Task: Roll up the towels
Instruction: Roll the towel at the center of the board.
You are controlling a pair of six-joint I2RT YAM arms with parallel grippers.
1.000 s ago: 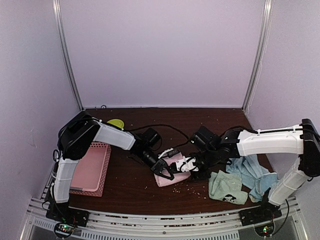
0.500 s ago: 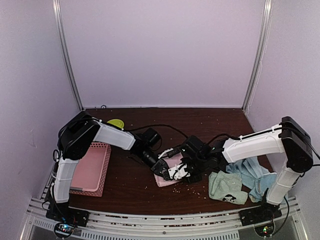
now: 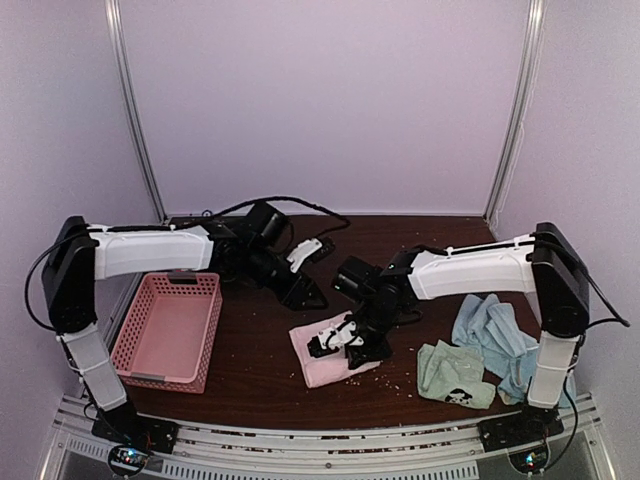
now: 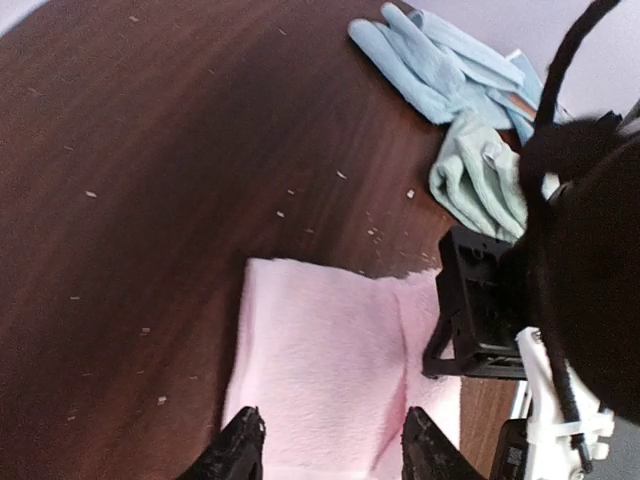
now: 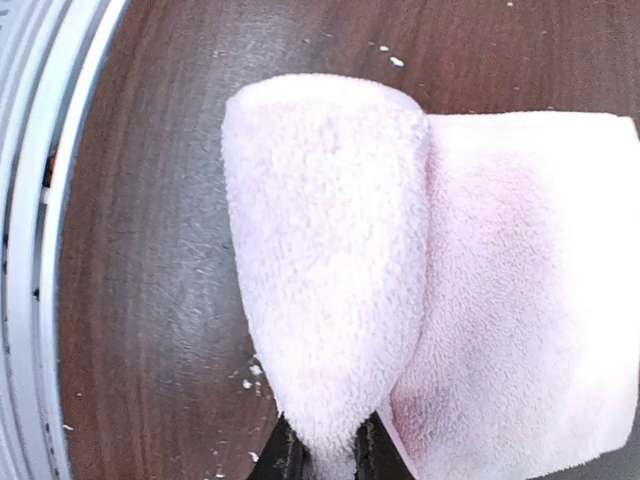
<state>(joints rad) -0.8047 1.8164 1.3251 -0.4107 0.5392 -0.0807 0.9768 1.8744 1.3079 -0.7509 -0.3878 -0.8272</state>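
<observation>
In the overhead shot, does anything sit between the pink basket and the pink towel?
No. In the top view, the stretch of table between the basket and the pink towel is bare dark wood.

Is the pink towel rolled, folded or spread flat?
Partly rolled: one end of the pink towel is curled over, pinched by the right tool; the rest lies flat.

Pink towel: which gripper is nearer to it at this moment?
Right. The right gripper pinches a folded-over edge of the pink towel. The left gripper is open and apart from it, beyond the towel's far edge.
</observation>
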